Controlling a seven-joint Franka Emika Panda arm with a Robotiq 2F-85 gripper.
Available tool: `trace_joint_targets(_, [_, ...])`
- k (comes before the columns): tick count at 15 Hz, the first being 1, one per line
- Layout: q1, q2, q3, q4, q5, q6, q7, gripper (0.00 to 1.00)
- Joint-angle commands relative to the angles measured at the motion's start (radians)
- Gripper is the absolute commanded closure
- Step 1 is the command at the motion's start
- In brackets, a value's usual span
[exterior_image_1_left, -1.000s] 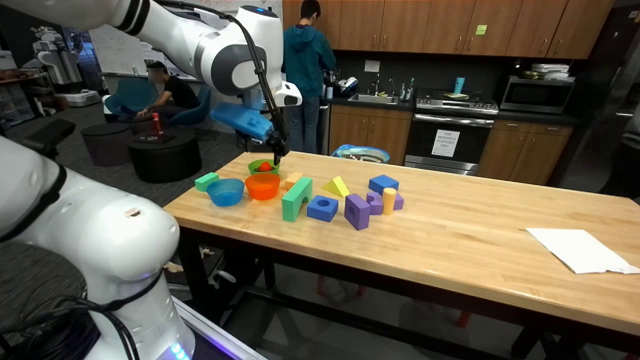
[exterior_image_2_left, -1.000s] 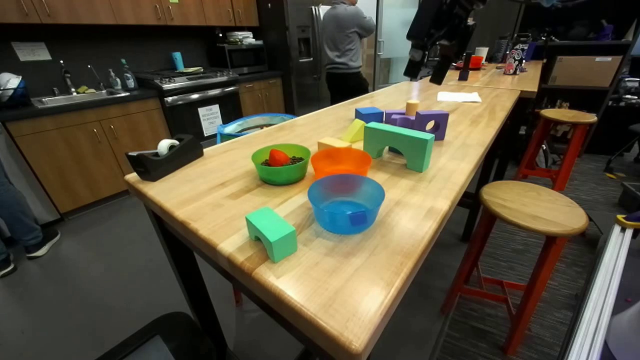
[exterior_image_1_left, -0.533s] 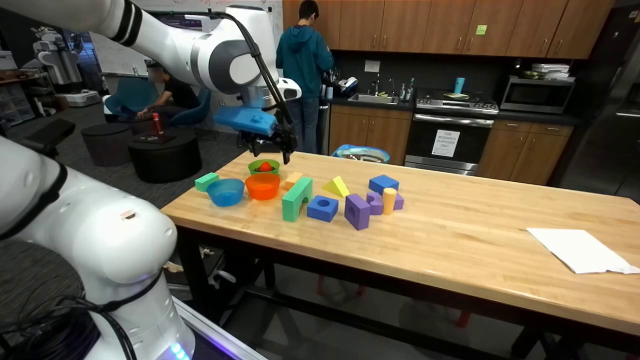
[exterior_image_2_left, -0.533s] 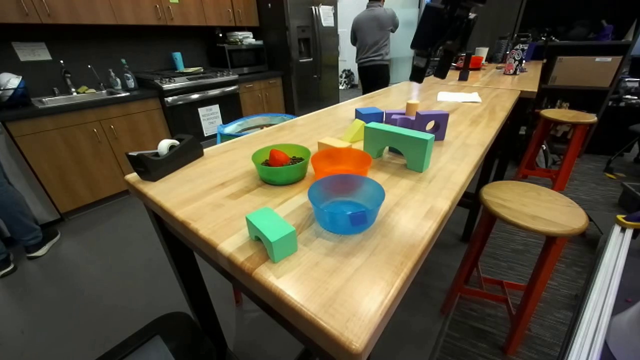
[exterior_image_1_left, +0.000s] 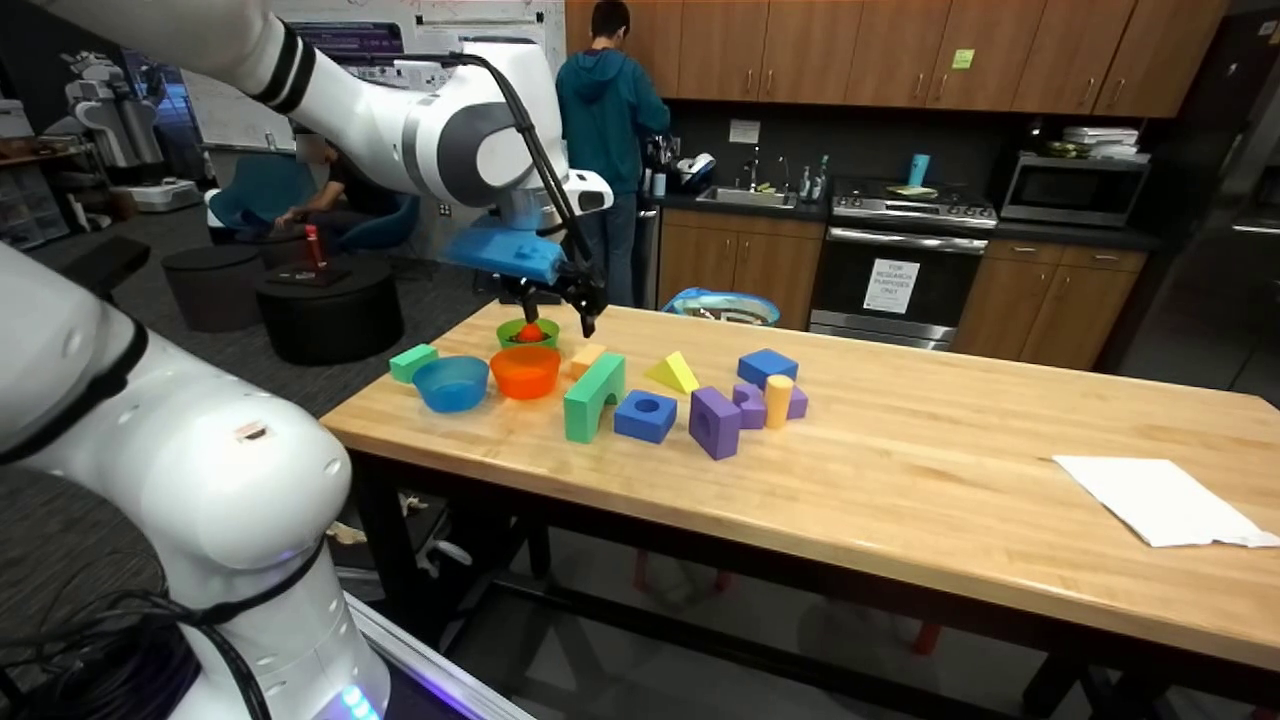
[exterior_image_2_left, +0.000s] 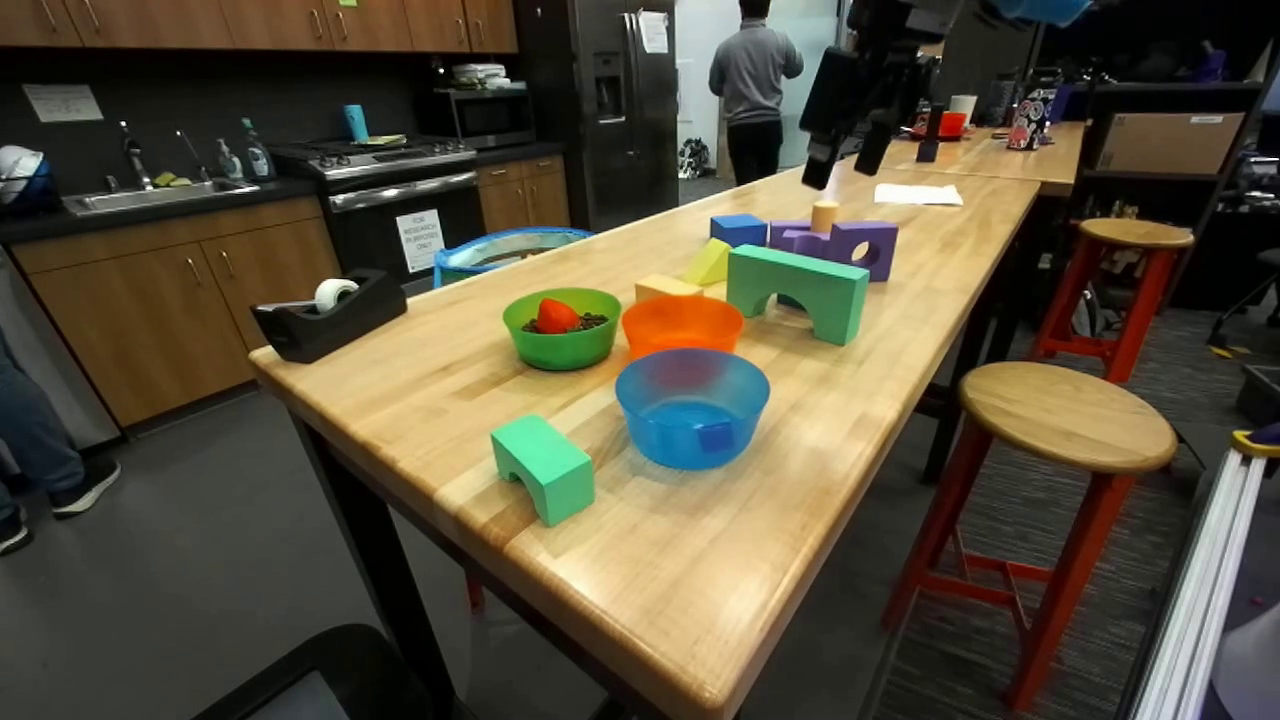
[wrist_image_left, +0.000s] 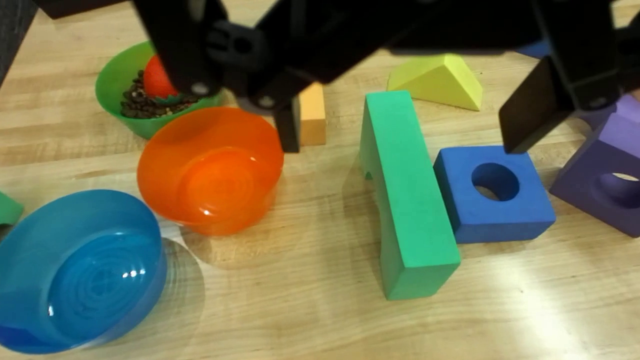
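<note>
My gripper (wrist_image_left: 402, 145) hangs above the table in the wrist view, its fingers wide apart and nothing between them. Below the gap lie a long green arch block (wrist_image_left: 415, 200) and a yellow wedge (wrist_image_left: 440, 82). A blue block with a round hole (wrist_image_left: 500, 220) touches or nearly touches the arch, under the right fingertip. Near the left fingertip are a tan block (wrist_image_left: 312, 122), partly hidden, and an orange bowl (wrist_image_left: 215, 172). A green bowl (exterior_image_2_left: 560, 345) holds a red strawberry-like thing (exterior_image_2_left: 557, 316) and dark beans. The blue bowl (exterior_image_2_left: 692, 410) looks empty.
Purple blocks (exterior_image_1_left: 715, 424), a tan cylinder (exterior_image_1_left: 778, 402) and another blue block (exterior_image_1_left: 768, 366) stand beyond the arch. A small green arch (exterior_image_2_left: 543, 468) and a tape dispenser (exterior_image_2_left: 330, 312) sit near the table's end. White paper (exterior_image_1_left: 1165, 500) lies farther along.
The gripper has turned, so both fingers now show apart in an exterior view, and it has come slightly lower. The blocks and bowls have stayed put. A person in grey walked farther off.
</note>
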Motion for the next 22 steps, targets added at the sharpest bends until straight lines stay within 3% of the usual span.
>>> trace_joint_targets(1, [-0.013,0.111,0.003,0.049,-0.022,0.051,0.014,0.0])
trace_joint_targets(13, [-0.045,0.351,-0.006,0.128,-0.076,0.116,-0.002,0.0])
trace_joint_targets(22, [-0.044,0.427,-0.003,0.136,-0.092,0.158,-0.004,0.0])
